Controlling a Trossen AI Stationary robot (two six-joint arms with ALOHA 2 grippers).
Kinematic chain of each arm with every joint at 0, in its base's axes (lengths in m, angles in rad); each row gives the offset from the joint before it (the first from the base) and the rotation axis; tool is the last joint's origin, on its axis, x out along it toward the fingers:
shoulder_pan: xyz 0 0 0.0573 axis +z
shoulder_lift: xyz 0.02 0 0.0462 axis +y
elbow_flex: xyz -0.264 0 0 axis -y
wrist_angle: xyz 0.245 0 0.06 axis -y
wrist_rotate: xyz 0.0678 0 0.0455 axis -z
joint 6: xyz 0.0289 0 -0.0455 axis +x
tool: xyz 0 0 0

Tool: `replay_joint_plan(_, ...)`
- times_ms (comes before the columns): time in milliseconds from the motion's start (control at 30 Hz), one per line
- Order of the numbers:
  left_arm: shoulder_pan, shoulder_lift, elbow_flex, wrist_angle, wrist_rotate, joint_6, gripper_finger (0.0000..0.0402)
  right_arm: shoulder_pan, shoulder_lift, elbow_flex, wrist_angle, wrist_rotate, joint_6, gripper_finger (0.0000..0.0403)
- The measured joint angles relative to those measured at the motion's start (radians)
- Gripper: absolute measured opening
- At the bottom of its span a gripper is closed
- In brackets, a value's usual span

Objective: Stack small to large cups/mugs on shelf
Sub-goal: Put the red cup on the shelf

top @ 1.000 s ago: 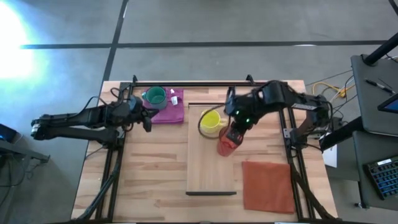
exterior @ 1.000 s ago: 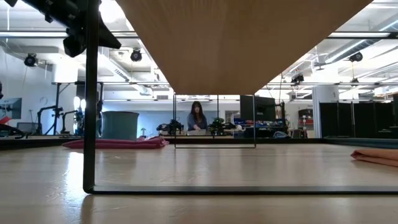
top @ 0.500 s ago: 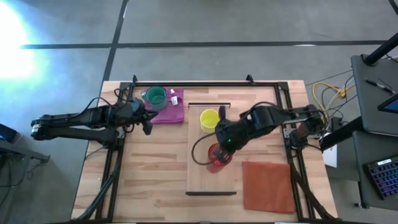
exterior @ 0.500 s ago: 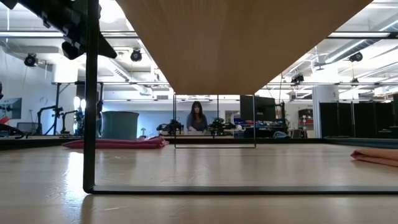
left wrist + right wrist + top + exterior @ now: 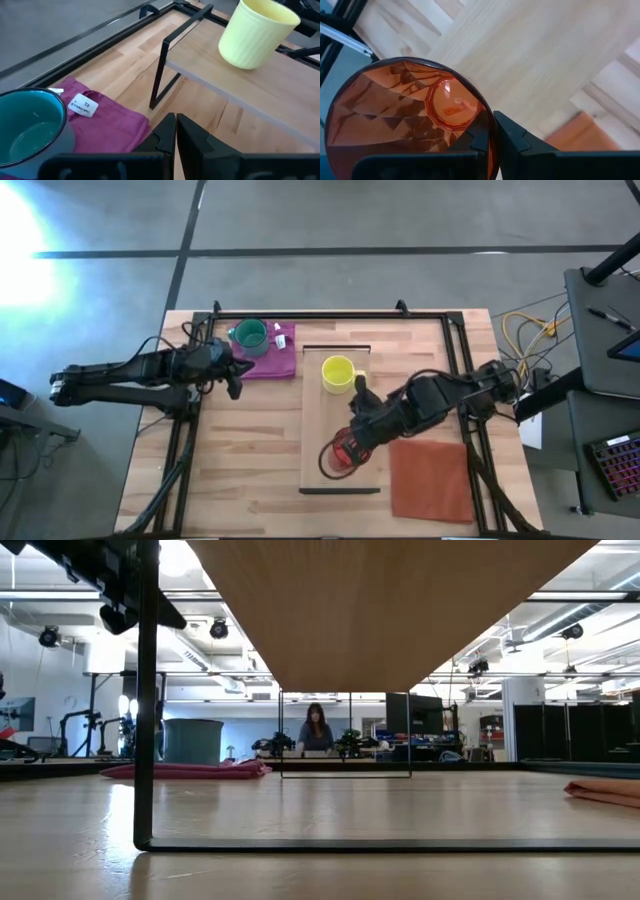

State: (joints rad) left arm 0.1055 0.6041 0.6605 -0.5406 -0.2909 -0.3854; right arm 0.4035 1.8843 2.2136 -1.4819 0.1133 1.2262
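The red-orange cup is over the near part of the light-wood shelf, in my right gripper. The right wrist view looks into its ribbed inside. The yellow mug stands upright on the shelf's far part and also shows in the left wrist view. The teal-green mug stands on the magenta cloth. My left gripper is shut and empty, next to the cloth and the teal-green mug. My right gripper pinches the red-orange cup's wall at its rim, one finger inside the cup and one outside. The fingers come slanting down from the table's right. The cup's mouth faces the wrist. I cannot tell whether its base touches the shelf.
An orange-red cloth lies at the near right, next to the shelf. The shelf stands on thin black legs, and a black frame runs along the table's far edge. A person is in the room far behind.
My right gripper has carried the red-orange cup along the shelf toward the table's near edge, away from the yellow mug. The yellow mug, hidden in part by the arm before, now stands clear.
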Motion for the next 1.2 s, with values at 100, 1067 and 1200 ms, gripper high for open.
replay_joint_plan(100, 0.000, 0.002, 0.003, 0.000, 0.000, 0.000, 0.0000, 0.032, 0.014, -0.002, -0.001, 0.020, 0.041, 0.0013)
replay_joint_plan(1067, 0.000, 0.031, 0.002, 0.001, -0.005, 0.009, 0.0000, 0.070, 0.087, 0.037, -0.006, 0.064, 0.058, 0.0109)
replay_joint_plan(1200, 0.000, 0.030, 0.002, 0.000, -0.005, 0.007, 0.0000, 0.070, 0.087, 0.033, 0.000, 0.063, 0.055, 0.0114)
